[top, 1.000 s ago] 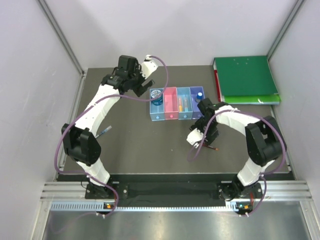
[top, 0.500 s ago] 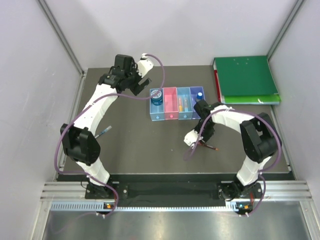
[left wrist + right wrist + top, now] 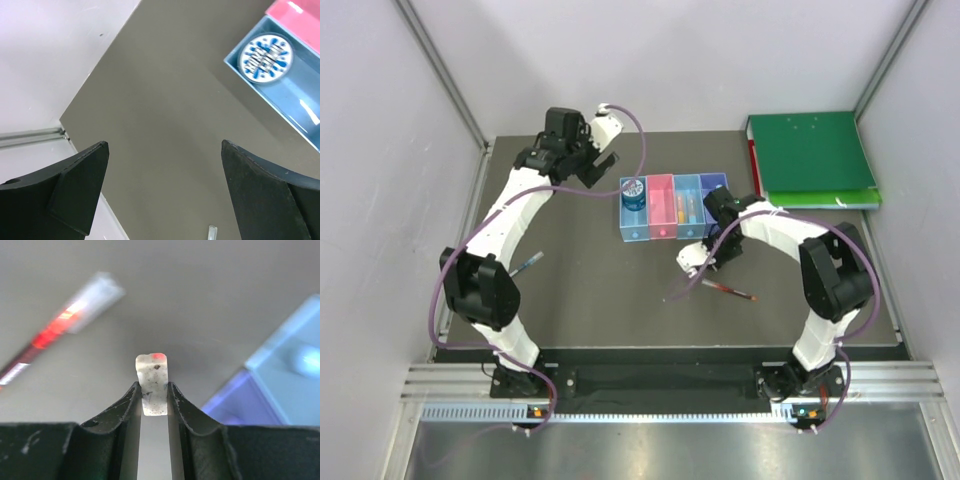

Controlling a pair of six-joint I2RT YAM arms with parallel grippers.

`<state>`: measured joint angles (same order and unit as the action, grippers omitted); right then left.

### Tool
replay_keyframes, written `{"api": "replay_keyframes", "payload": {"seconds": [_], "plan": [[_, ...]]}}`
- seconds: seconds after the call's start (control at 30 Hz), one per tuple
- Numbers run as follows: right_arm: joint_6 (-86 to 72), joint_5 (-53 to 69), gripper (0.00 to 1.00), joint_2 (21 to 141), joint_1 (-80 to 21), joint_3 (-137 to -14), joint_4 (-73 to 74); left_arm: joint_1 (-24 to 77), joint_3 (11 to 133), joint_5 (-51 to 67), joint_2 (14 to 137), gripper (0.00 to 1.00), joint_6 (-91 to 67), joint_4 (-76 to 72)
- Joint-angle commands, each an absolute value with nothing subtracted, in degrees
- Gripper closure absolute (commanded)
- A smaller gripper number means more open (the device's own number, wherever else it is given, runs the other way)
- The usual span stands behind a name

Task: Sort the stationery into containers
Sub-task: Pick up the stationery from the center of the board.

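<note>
My right gripper (image 3: 152, 387) is shut on a small white eraser (image 3: 151, 385) with a red spot at its top, lifted off the table. In the top view this gripper (image 3: 700, 262) hangs just in front of the purple tray (image 3: 712, 184). The red pen (image 3: 728, 290) lies on the table below it, and shows blurred in the right wrist view (image 3: 60, 325). Four trays stand side by side: blue (image 3: 632, 232), pink (image 3: 661, 228), light blue (image 3: 687, 228) and purple. A dark-blue jar (image 3: 265, 59) sits in the blue tray (image 3: 300, 117). My left gripper (image 3: 165, 150) is open and holds nothing, left of the trays (image 3: 588, 165).
A blue pen (image 3: 525, 263) lies on the table near the left arm. A large green binder (image 3: 810, 155) rests at the back right. Small sticks lie in the light blue tray. Grey walls close in the sides and back.
My right gripper closed on the eraser and moved left, away from the red pen. The left gripper drifted slightly left and stayed open.
</note>
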<state>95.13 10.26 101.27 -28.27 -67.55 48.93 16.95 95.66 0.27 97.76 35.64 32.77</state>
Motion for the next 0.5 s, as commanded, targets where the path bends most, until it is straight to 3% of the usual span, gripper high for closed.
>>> {"api": "replay_keyframes", "payload": {"seconds": [0.0,0.2,0.47], "plan": [[89.5,14.2,0.84,99.3,-29.0,-75.0,49.5,14.6,92.4,-4.0,94.6,0.01,31.8,24.5],[85.4,15.7,0.82,96.9,-29.2,-81.9,53.3,9.5,88.0,-12.6,93.3,0.01,27.7,19.0],[81.9,16.3,0.83,97.7,-31.8,-89.7,52.7,4.6,87.0,-12.4,93.4,0.01,25.4,19.1]]}}
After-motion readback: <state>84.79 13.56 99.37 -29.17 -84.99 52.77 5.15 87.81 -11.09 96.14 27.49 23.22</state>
